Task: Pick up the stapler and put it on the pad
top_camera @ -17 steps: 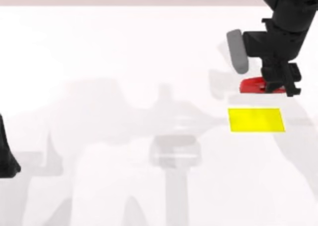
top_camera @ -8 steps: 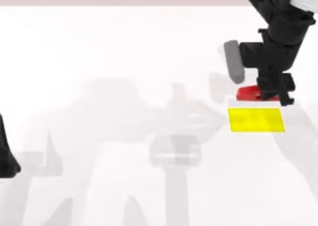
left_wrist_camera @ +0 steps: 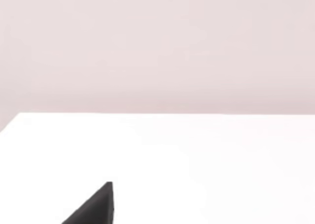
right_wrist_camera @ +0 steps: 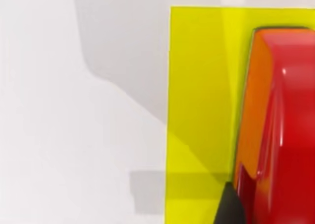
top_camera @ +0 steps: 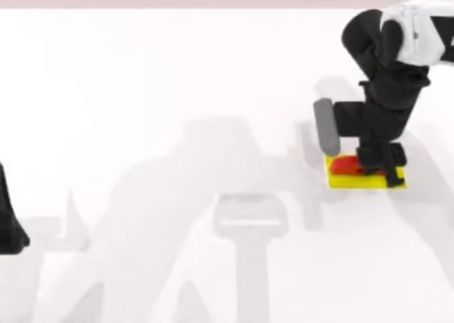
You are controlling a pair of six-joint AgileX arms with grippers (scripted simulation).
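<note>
- The stapler (top_camera: 347, 166) lies over the pad (top_camera: 365, 181), toward the pad's left part, its long axis running along the pad's length; whether it rests flat or hangs just above cannot be told.
- The right gripper (top_camera: 383, 167) stands directly over the stapler's right end, pinching it.
- Judgement: the release turns on the stapler sitting wholly within the pad's edges; the right wrist view shows yellow margin beside it.
- The left arm (top_camera: 10, 223) is parked well away from the pad; its finger state cannot be told.
</note>
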